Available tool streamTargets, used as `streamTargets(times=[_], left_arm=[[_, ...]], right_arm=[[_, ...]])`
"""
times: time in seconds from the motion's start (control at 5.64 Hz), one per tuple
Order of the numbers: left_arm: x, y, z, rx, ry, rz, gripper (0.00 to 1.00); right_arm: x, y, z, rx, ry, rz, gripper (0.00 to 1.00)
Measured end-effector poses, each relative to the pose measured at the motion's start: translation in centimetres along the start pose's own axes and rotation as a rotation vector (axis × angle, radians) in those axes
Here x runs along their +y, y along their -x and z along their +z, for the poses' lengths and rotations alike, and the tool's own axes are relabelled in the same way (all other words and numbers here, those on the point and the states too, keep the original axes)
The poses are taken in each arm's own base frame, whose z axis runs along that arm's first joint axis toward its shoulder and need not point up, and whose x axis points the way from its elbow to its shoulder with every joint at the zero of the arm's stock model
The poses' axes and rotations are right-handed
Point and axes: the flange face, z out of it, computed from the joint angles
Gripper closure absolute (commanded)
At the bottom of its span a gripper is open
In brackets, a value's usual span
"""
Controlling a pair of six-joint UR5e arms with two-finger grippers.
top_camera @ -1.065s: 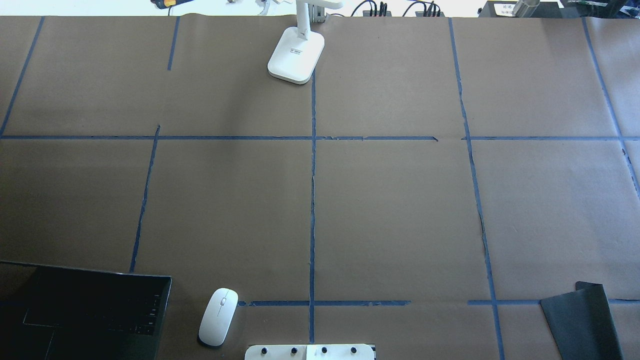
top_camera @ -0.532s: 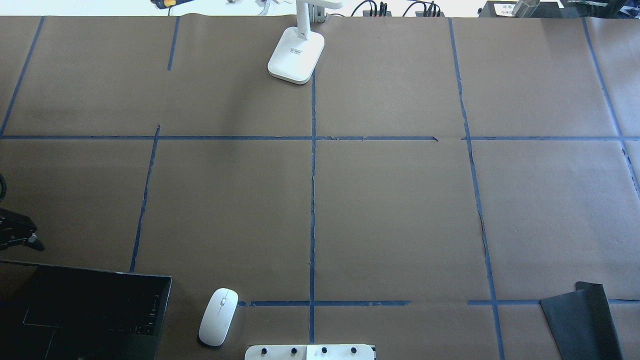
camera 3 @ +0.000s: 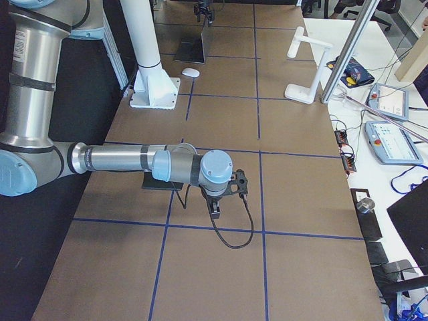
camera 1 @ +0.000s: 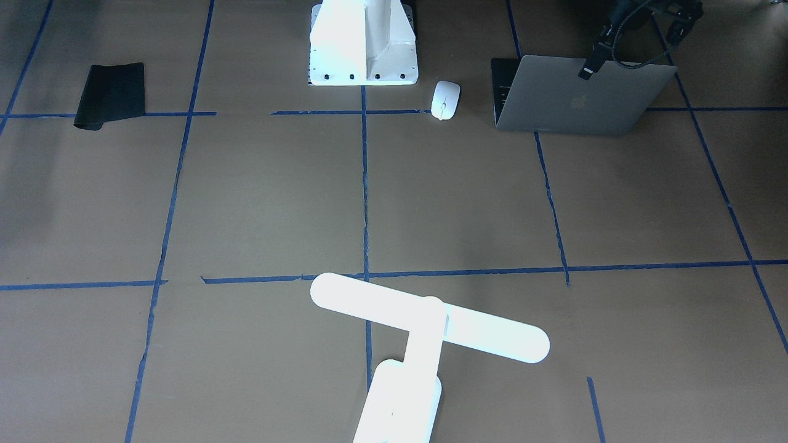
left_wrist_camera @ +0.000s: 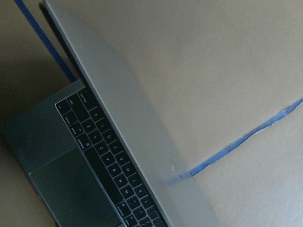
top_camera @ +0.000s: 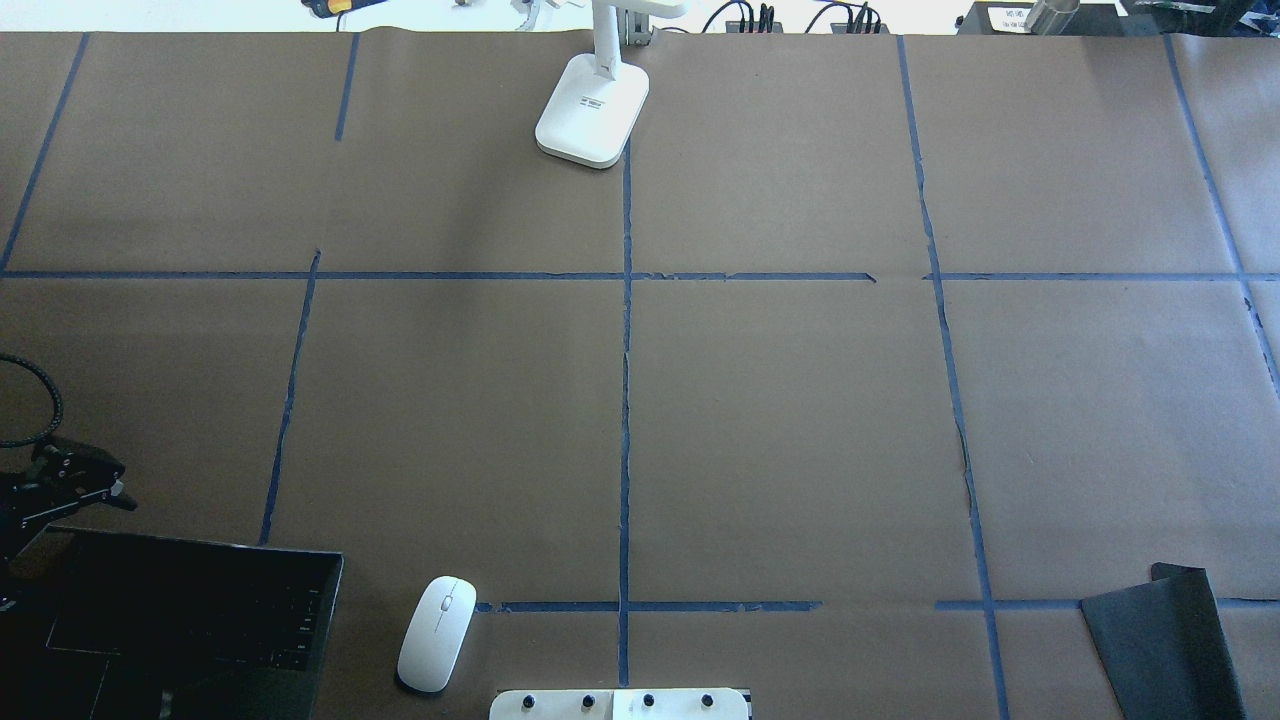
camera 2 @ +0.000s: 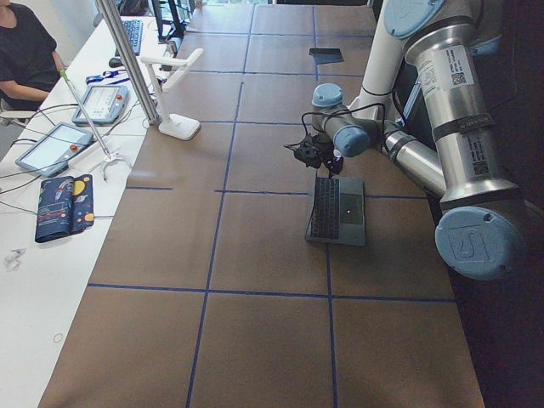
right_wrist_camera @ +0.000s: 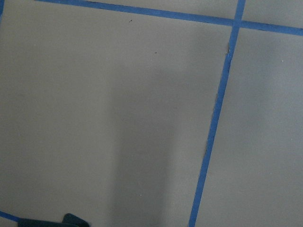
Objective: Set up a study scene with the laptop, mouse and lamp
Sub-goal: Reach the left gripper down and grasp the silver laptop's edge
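The laptop (top_camera: 190,625) stands open at the near left corner; its grey lid with the logo faces the front view (camera 1: 578,98). My left gripper (top_camera: 105,487) hovers just beyond the lid's top edge, a little above it, and looks open and empty. The left wrist view shows the lid edge and keyboard (left_wrist_camera: 109,165) below. The white mouse (top_camera: 437,632) lies right of the laptop. The white lamp (top_camera: 592,110) stands at the far middle edge, its bar head (camera 1: 429,317) level. My right gripper (camera 3: 216,206) shows only in the exterior right view, above bare paper; I cannot tell its state.
A black mat (top_camera: 1165,640) lies at the near right corner. The white bolted pedestal (top_camera: 620,705) stands at the near middle edge. Blue tape lines cross the brown paper. Pendants and cables lie beyond the far edge (camera 2: 59,144).
My left gripper has come into the overhead view from the left edge and moved right, toward the laptop's lid. Laptop, mouse and lamp have not moved.
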Motion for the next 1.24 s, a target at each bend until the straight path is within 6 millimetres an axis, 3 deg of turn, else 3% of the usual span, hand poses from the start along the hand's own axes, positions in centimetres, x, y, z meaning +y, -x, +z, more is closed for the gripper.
streamTargets(times=[0.18,0.35,0.89,1.06,1.24], left_arm=[[-0.1,-0.1,0.3,0.005,-0.011,-0.106,0.86],[-0.2,-0.3,0.4,0.018,-0.026,-0.217,1.0],[0.0,-1.1,0.2,0.048,-0.036,-0.286,1.0],[0.6,-2.4,-0.1,0.052,-0.035,-0.264,1.0],[1.8,-5.4,-0.6,0.056,-0.05,-0.239,1.0]], right_arm=[[0.0,0.0,0.0,0.0,0.0,0.0,0.0],[0.0,0.1,0.0,0.0,-0.001,0.0,0.0],[0.0,0.1,-0.1,0.0,-0.002,0.0,0.0],[0.0,0.1,0.0,0.0,-0.001,0.001,0.0],[0.0,-0.1,0.1,0.0,0.002,0.004,0.0]])
